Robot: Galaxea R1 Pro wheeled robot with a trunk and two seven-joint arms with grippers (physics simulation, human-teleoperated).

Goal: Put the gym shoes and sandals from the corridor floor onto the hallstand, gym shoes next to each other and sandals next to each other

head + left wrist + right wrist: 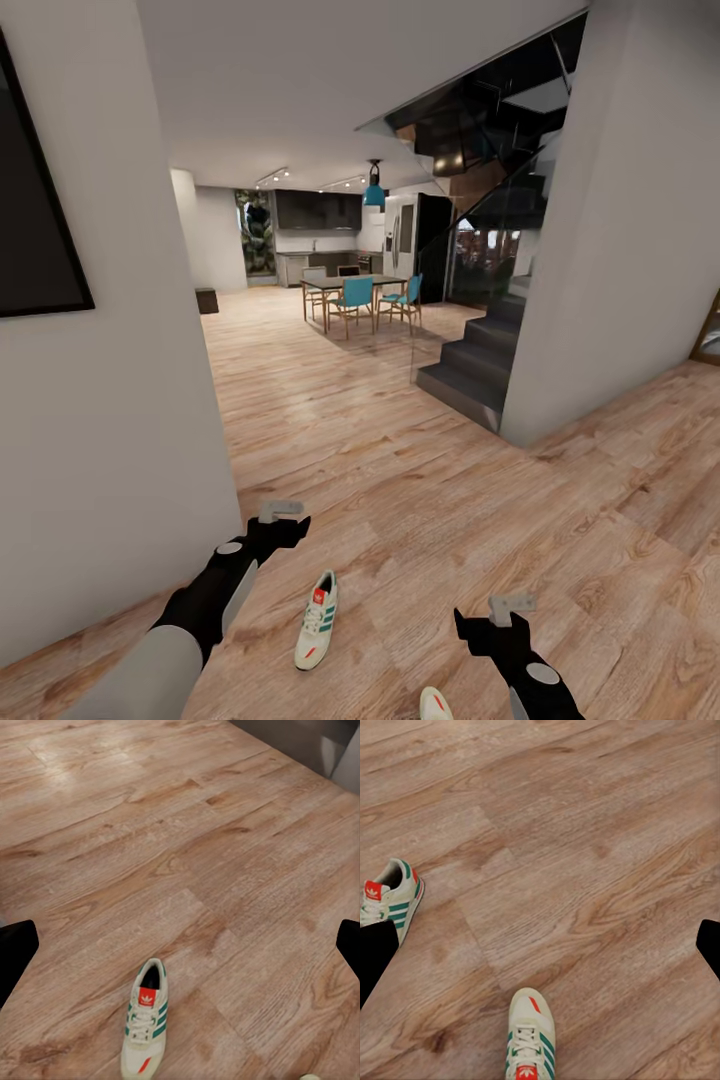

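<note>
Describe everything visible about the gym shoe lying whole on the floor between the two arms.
The gym shoe is a cream-white low sneaker with green side stripes, white laces, a red-orange tongue label and a red-orange patch toward its near end. It lies upright on its sole on the wood-plank corridor floor, long axis running roughly away from the robot, tilted slightly right. Nothing grips it: the left end effector hovers up and to its left, apart from it. Only the floor touches it.

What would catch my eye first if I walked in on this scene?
Probably the cream-white gym shoe with green stripes lying alone on the wood-plank floor between the robot's two black arms, with its partner peeking in at the head view's bottom edge. Beyond them, dark stairs climb on the right, and a dining table with teal chairs stands far down the room.
</note>
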